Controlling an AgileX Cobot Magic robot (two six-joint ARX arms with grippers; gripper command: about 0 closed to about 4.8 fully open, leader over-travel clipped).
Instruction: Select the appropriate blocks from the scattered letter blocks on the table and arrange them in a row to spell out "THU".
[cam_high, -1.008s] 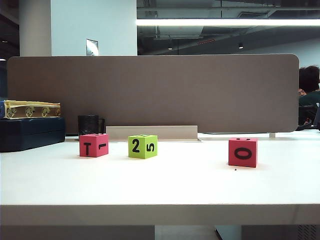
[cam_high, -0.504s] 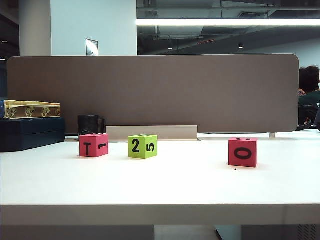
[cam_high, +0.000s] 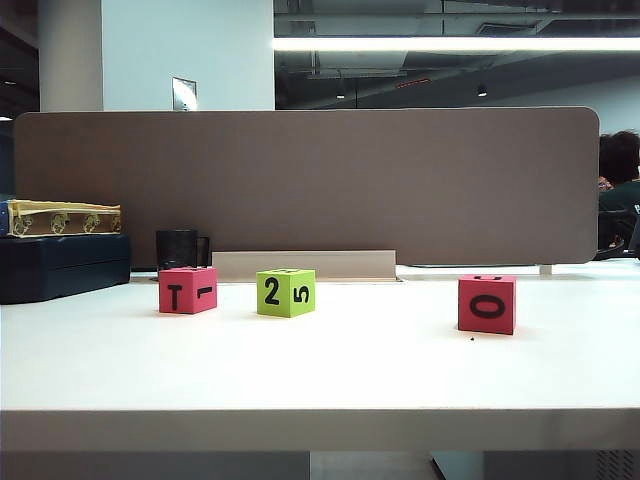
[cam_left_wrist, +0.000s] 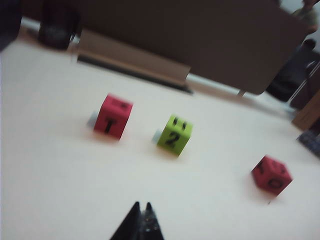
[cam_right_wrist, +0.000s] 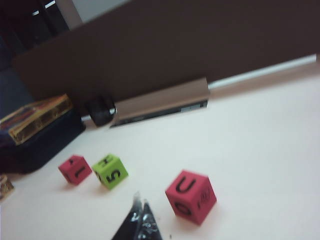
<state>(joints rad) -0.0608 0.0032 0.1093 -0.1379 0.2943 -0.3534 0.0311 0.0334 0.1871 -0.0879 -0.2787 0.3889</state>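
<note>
Currently | table (cam_high: 320, 375): red T block (cam_high: 187, 290), green block (cam_high: 285, 292), red U block (cam_right_wrist: 191, 196) spaced apart, unsorted, so likely pre-pick | left gripper (cam_left_wrist: 141, 206) closed, empty, above table | right gripper (cam_right_wrist: 139, 201) closed, empty, high above table

You have three letter blocks on the table (cam_high: 330, 370) — red T (cam_high: 187, 290), green 2 (cam_high: 285, 292), red O (cam_high: 487, 304) — upright, apart.
</note>
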